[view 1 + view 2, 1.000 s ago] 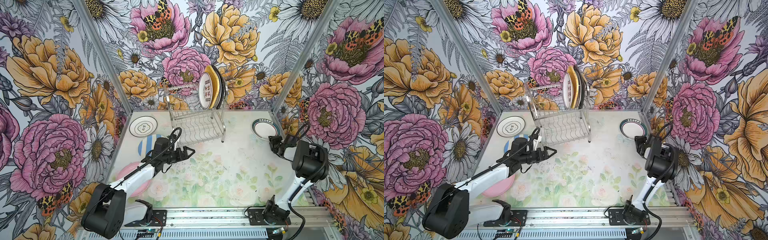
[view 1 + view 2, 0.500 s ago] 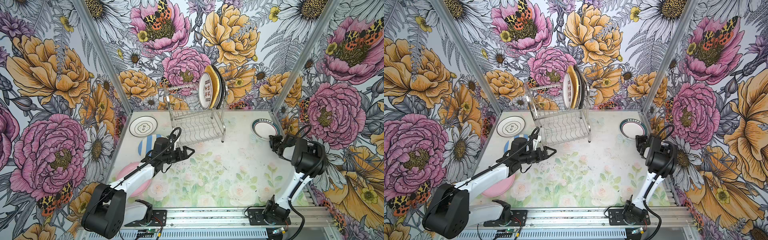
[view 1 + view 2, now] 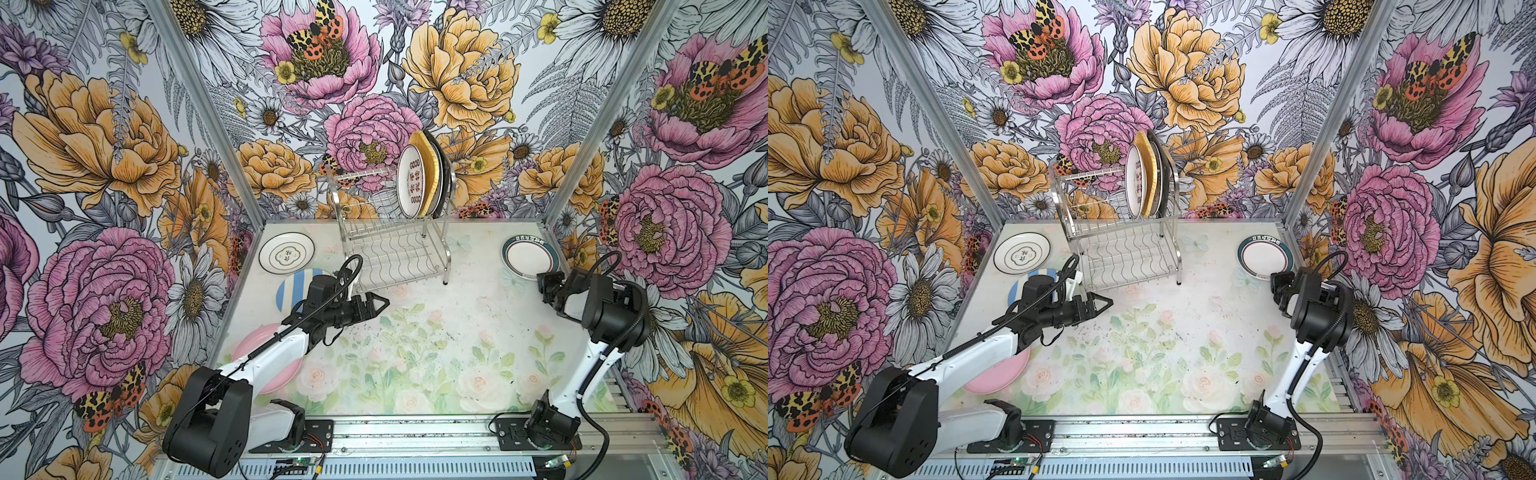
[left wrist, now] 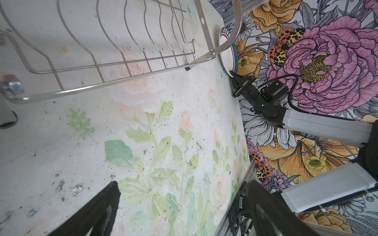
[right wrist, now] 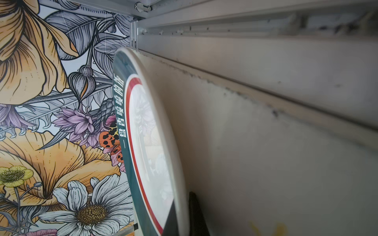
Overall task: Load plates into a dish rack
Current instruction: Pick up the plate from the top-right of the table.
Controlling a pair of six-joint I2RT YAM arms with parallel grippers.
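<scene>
Clamped teal-rimmed plate [image 3: 528, 254] right of dish rack [image 3: 395, 257] with right gripper [image 3: 542, 279]; held left gripper [image 3: 376, 303] wide, empty; lift probably needed next.

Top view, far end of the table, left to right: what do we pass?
In a top view: white plate with dark rings → dish rack, holding upright plates in its upper tier → teal-rimmed plate.
</scene>
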